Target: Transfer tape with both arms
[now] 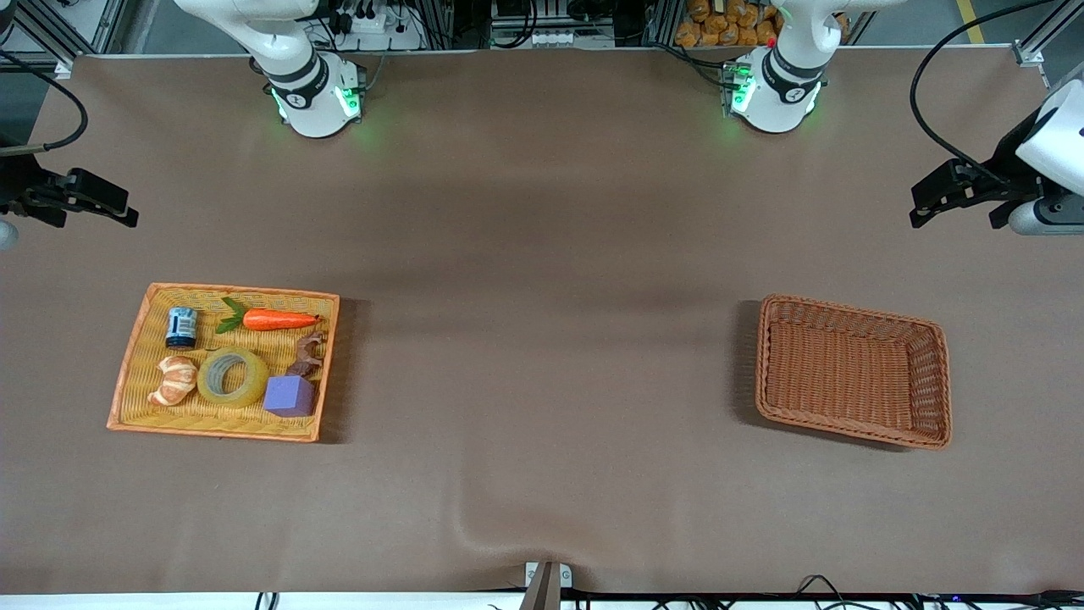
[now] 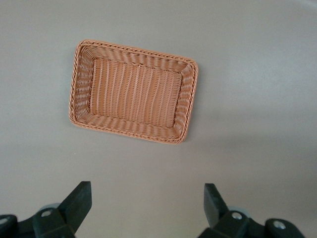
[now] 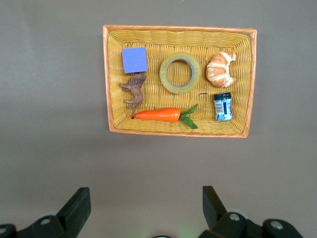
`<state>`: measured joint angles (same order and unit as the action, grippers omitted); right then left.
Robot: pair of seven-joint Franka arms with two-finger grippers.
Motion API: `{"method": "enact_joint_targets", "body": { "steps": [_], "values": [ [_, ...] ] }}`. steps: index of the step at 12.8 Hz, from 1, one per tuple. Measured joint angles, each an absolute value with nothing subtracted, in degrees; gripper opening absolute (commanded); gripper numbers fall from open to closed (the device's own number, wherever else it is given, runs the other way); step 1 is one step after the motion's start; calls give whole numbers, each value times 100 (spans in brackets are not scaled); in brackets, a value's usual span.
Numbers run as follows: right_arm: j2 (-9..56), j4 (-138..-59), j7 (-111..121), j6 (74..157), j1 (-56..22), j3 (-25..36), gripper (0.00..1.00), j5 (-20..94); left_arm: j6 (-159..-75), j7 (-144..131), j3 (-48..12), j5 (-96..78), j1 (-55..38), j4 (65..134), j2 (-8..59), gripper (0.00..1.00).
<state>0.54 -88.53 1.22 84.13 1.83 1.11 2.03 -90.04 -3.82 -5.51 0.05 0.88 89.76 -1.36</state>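
The tape (image 1: 233,377), a yellowish translucent roll with a grey-white core, lies flat in a yellow wicker tray (image 1: 246,291) toward the right arm's end of the table. It lies between a croissant (image 1: 174,379) and a purple cube (image 1: 290,395). It also shows in the right wrist view (image 3: 180,73). My right gripper (image 1: 102,201) hangs open and empty high over the table's edge at that end; its own view shows the jaws wide apart (image 3: 146,201). My left gripper (image 1: 940,199) hangs open and empty over the left arm's end (image 2: 147,198).
An empty brown wicker basket (image 1: 851,309) sits toward the left arm's end and also shows in the left wrist view (image 2: 77,94). The tray also holds a carrot (image 1: 279,319), a blue jar (image 1: 181,327) and a brown horse figure (image 1: 307,354).
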Motion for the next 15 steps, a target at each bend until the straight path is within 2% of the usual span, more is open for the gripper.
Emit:
{"method": "enact_joint_targets", "body": {
  "steps": [11,15],
  "values": [
    [81,-9076,153,8492,211,146,100,203,-8779,-382,-556,12,84,8917,-135,100],
    [340,-9160,164,8642,281,157,100,201,-8625,-465,-671,12,49,8933,-132,100]
  ]
}}
